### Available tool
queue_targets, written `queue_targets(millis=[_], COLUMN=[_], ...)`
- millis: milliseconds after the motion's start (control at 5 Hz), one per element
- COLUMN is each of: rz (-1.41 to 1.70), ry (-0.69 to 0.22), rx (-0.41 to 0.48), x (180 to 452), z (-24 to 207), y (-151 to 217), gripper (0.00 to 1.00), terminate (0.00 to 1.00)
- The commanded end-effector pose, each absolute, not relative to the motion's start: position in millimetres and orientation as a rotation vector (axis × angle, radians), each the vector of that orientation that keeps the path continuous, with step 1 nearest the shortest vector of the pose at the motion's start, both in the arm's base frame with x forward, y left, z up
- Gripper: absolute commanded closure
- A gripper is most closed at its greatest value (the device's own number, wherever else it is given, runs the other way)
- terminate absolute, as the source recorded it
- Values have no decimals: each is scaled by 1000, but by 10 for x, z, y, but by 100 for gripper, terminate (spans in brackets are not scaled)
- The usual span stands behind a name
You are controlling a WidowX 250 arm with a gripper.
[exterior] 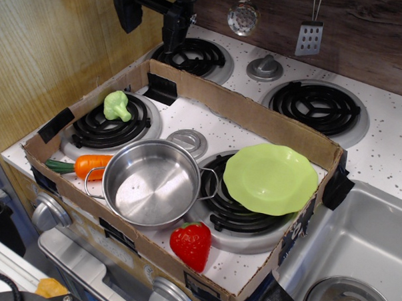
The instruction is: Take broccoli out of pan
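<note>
We see 1 broccoli (116, 105) on the left burner (108, 126), outside the pan (151, 182), which is empty. Our gripper (152, 18) hangs high above, jaws wide apart, holding nothing. Little can go wrong now, we judge, unless a descending arm knocks the floret. Counted: 1 carrot (87, 166), 1 pan, 1 strawberry (191, 245), 1 plate (270, 178).
</note>
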State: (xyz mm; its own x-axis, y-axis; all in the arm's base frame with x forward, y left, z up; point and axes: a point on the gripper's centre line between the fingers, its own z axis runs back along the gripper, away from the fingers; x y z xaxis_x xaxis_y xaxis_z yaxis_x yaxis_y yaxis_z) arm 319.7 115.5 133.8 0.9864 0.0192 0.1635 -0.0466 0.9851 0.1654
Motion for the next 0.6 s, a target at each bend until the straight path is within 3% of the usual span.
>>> queue_targets(millis=[0, 200, 400], rz=[39, 39, 39], ry=[-231, -231, -231], rx=[189, 189, 189], x=[3277, 3277, 3277], z=[1593, 1593, 1593], y=[1088, 1088, 1088], gripper=[0, 0, 0], terminate=[0, 0, 100])
